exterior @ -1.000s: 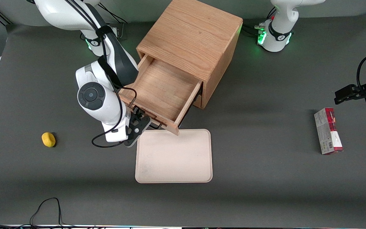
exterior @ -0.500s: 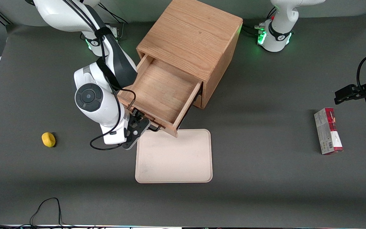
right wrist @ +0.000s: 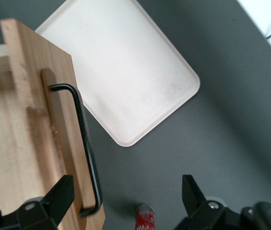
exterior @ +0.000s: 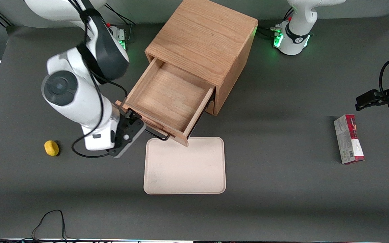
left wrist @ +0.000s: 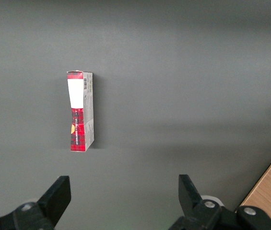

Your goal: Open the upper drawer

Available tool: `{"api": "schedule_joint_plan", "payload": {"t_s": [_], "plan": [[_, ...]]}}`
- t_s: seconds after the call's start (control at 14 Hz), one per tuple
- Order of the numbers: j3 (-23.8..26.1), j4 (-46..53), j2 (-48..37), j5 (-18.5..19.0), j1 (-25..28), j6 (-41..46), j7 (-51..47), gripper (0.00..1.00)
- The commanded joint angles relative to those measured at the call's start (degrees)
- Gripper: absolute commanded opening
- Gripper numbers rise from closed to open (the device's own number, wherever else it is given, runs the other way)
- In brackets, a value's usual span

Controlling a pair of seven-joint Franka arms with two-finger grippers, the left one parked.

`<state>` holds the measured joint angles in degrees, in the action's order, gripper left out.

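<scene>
Beside the cabinet (exterior: 201, 47), upper drawer (exterior: 167, 98) pulled well out over the tray (exterior: 185, 165); gripper (exterior: 127, 133) near handle (right wrist: 85, 143), fingers (right wrist: 58, 194) spread, gripping nothing. Advised: retreat straight away from drawer, avoiding handle and bench (exterior: 282, 185).

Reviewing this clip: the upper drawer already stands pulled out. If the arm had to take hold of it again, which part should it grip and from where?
Probably the thin black wire handle on the upper drawer's front panel. It stands off the wood, leaving a gap for one finger. Approach from in front of the drawer, above the tray, fingers straddling the bar mid-span. The pincer hangs open beside the handle's end, gripping nothing.
</scene>
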<state>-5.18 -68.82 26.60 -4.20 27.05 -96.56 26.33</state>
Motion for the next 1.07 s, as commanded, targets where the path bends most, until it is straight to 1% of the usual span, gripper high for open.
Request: {"api": "schedule_joint_plan", "payload": {"t_s": [0.0,0.07,0.14,0.21,0.5,0.64,0.79,0.93,1.0], "plan": [[0.00,1.50,-3.64,0.68,-0.15,4.78,-7.40,1.00],[-0.78,1.06,-5.14,0.77,-0.16,6.63,-10.82,1.00],[-2.88,0.97,-6.28,0.77,0.02,8.12,-13.99,1.00],[-4.47,0.62,-7.60,0.68,0.11,9.88,-14.98,1.00],[-11.32,-3.50,-12.96,0.33,0.20,10.51,-15.25,1.00],[-15.45,-6.66,-15.07,-0.46,0.20,10.42,-15.25,1.00],[-18.62,-7.99,-16.31,-0.81,0.20,10.51,-18.13,1.00],[-18.90,-9.92,-18.15,-0.72,0.11,10.34,-24.71,1.00],[-18.11,-11.06,-19.46,-0.64,-1.54,9.99,-25.96,1.00]]}}
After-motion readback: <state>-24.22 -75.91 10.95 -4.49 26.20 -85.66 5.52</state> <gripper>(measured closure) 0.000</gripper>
